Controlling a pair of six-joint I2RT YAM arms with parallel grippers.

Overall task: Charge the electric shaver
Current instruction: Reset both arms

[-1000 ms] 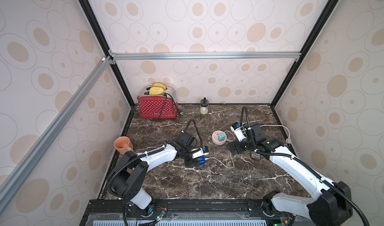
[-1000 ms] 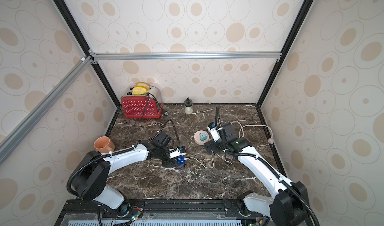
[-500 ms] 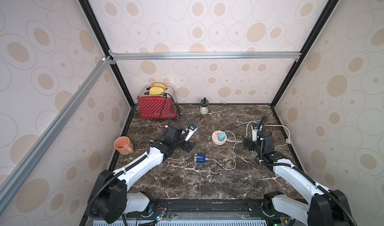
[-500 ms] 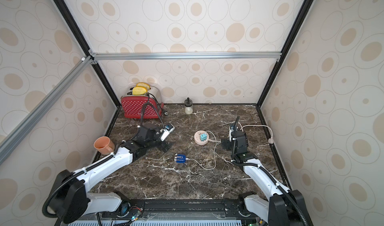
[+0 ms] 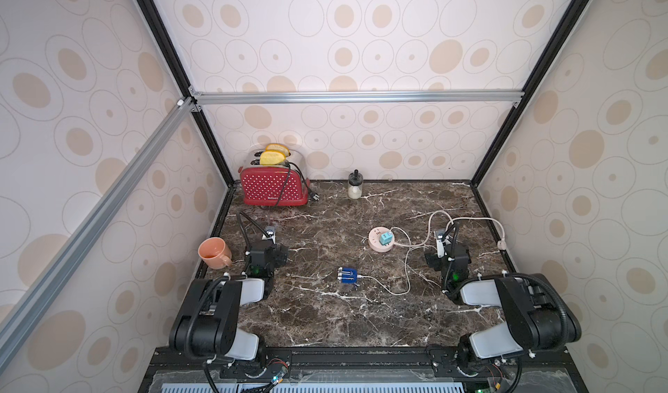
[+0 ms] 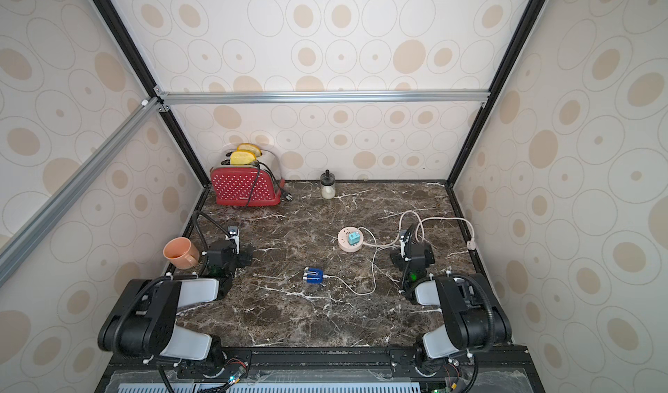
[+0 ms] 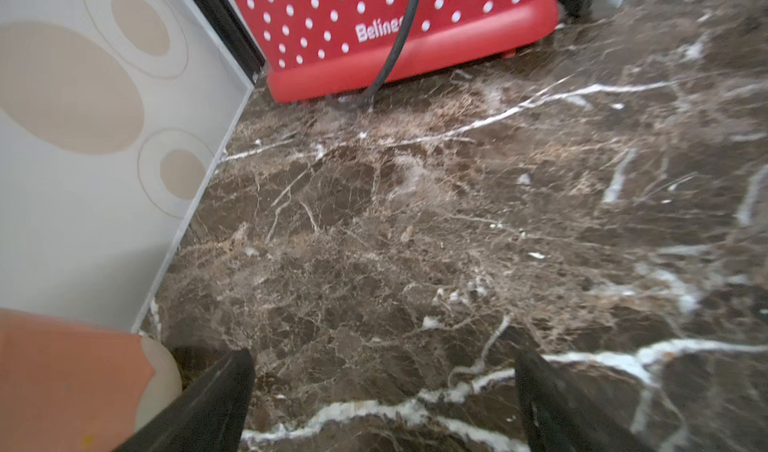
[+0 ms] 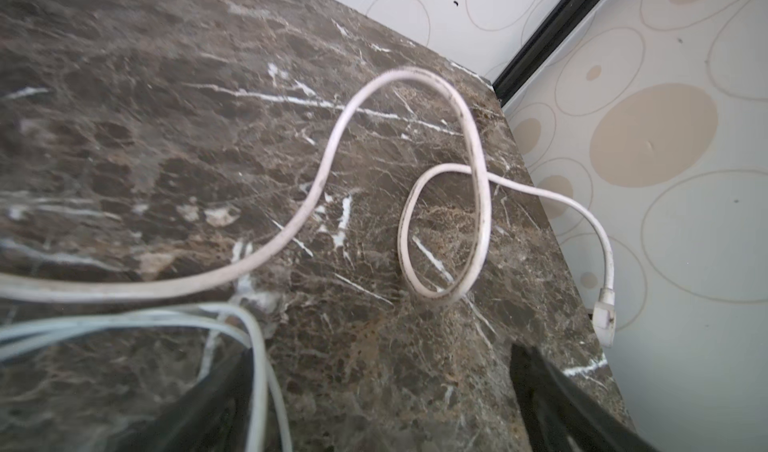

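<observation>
Electric shaver (image 5: 347,275) is lying on the desk (image 5: 325,311), lower centre in both top views, apart from both arms | thin white cable (image 5: 397,293) is running from its right end toward the pink power strip (image 5: 376,245) | left gripper (image 7: 382,362): jaws are standing wide, gripping nothing | right gripper (image 8: 380,358): jaws are gaping, empty, beside loose cable

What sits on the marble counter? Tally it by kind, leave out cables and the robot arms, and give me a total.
Toaster: 1
Toast slices: 2
Mug: 1
Jar: 1
Power strip: 1
Adapter: 1
Electric shaver: 1
Total: 8
</observation>
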